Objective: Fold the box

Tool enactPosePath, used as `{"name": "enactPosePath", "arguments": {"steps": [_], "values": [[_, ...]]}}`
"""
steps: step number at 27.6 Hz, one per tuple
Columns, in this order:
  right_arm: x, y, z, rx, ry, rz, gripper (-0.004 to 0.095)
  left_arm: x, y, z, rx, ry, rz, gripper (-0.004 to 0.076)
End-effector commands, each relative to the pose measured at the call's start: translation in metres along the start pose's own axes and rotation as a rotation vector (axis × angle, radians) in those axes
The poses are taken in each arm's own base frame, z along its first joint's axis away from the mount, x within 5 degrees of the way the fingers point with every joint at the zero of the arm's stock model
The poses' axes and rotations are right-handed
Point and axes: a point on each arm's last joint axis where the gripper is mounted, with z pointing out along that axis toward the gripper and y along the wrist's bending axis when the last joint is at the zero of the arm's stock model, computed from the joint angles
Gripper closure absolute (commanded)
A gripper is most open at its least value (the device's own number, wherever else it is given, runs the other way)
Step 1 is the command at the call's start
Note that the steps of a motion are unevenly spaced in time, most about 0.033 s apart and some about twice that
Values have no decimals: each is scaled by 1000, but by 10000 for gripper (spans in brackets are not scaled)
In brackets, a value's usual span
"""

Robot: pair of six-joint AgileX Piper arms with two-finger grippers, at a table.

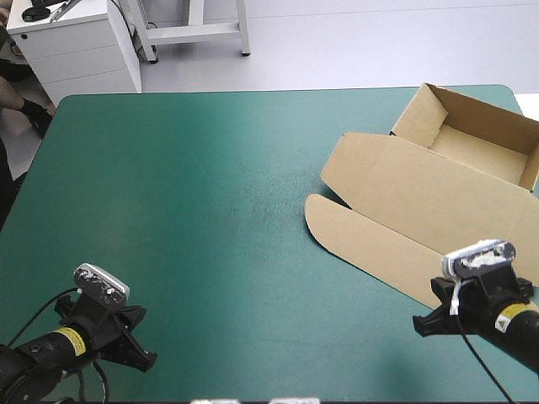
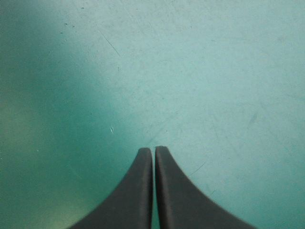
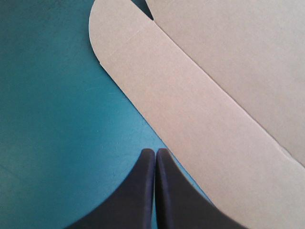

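Observation:
The brown box [image 1: 472, 151] stands at the table's far right as an open tray with raised walls. Its lid [image 1: 404, 198] lies flat toward the table's middle and ends in a rounded front flap [image 1: 358, 240]. My right gripper [image 1: 446, 313] hovers at the near right, shut and holding nothing. In the right wrist view its tips [image 3: 155, 150] sit over the cover just beside the flap's edge [image 3: 190, 100]. My left gripper [image 1: 126, 335] is shut at the near left, far from the box. The left wrist view has its closed tips [image 2: 153, 149] above bare teal-green cover [image 2: 190, 71].
The teal-green cover [image 1: 185, 194] stretches bare from the left edge to the lid. The tray's far right wall reaches the table's right edge [image 1: 530, 160].

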Motion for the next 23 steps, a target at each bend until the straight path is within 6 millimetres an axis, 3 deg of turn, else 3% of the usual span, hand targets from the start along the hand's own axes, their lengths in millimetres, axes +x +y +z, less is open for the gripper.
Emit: {"name": "enactPosePath", "arguments": {"steps": [1, 6, 23], "values": [[19, 2, -5, 14, -109, -17, 922, -7, 0, 0, 5, -64, -5, 731], [59, 5, -3, 15, -144, -18, 923, 1, -3, 10, 35, -46, -32, 731], [62, 6, -9, 17, -190, -16, 923, 5, -4, 12, 40, -21, -35, 731]]}}
